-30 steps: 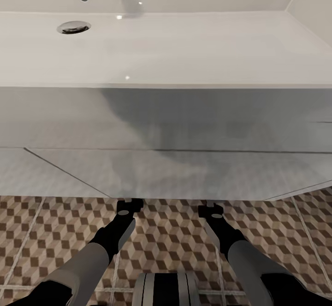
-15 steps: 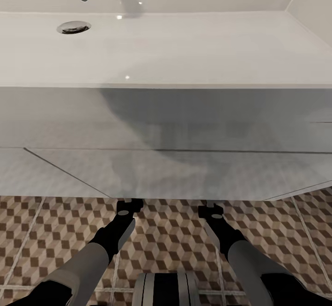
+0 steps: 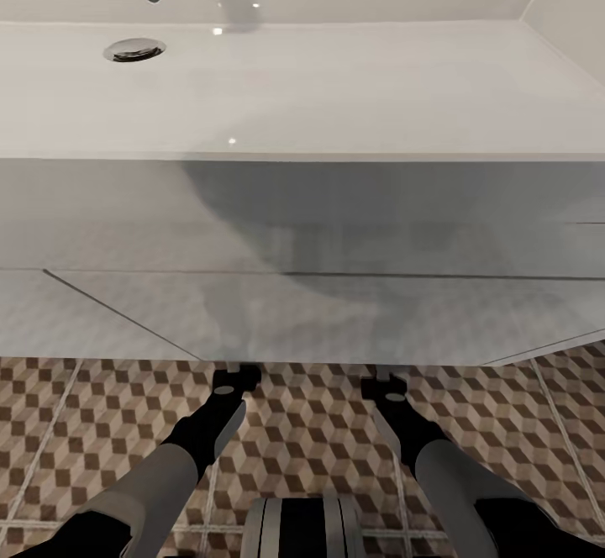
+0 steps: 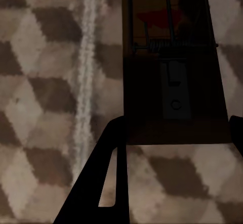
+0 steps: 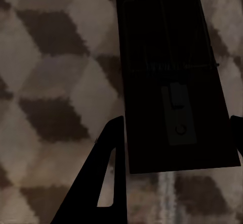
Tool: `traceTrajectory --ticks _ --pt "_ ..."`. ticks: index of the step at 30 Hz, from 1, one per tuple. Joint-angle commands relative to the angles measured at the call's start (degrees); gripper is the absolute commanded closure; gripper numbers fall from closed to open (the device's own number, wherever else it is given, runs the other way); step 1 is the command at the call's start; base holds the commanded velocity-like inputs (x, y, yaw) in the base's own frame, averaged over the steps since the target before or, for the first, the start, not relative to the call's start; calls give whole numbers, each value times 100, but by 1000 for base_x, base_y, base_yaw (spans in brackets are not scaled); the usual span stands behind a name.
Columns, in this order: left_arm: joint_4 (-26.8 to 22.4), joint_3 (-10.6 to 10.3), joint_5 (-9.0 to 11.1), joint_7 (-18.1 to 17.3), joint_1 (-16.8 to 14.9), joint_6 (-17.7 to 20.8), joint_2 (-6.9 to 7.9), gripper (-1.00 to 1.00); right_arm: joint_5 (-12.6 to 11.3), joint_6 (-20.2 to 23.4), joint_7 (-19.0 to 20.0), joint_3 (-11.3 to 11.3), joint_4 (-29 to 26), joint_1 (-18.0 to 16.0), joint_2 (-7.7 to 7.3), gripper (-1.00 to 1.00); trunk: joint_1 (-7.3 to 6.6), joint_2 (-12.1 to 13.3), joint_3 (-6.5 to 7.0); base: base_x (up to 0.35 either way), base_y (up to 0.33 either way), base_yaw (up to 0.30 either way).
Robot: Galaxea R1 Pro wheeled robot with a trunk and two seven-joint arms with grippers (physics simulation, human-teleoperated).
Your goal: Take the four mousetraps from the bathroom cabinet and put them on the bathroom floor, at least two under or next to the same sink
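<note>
Apparently two mousetraps [image 4: 172, 67] [image 5: 169, 77], shadowed.

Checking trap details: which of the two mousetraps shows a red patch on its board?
The mousetrap before the left gripper; the mousetrap in the right wrist view looks uniformly dark.

— What do your arms look like?
— Your left arm [image 3: 181, 457] and right arm [image 3: 428, 449] match: pale grey sleeves, black wrists, a small silver disc on each.
— And the fingers?
— Flat black blades; your left finger [image 4: 104, 183] has a long slot, your right finger [image 5: 104, 178] too.
— Between the arms?
— Your trunk [image 3: 302, 529]: grey, black-striped, rounded.
</note>
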Motion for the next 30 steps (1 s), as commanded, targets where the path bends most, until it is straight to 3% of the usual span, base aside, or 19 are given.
traceTrajectory --ticks 1,11,20,30 --pt "18 -50 53 60 -2 33 6 100 42 11 -18 -9 34 -3 2 100 -1 -1 -3 0 0 0" --pt "66 -42 47 59 -2 29 6 100 36 -3 -18 -11 120 1 7 100 -1 -1 -3 0 0 0" --pt "68 -41 54 59 -2 29 9 100 42 -430 -18 -28 451 -4 2 100 -1 -1 -3 0 0 0" --pt "88 -35 63 59 -2 35 15 100 45 -505 -18 -31 510 -3 10 100 -1 -1 -3 0 0 0"
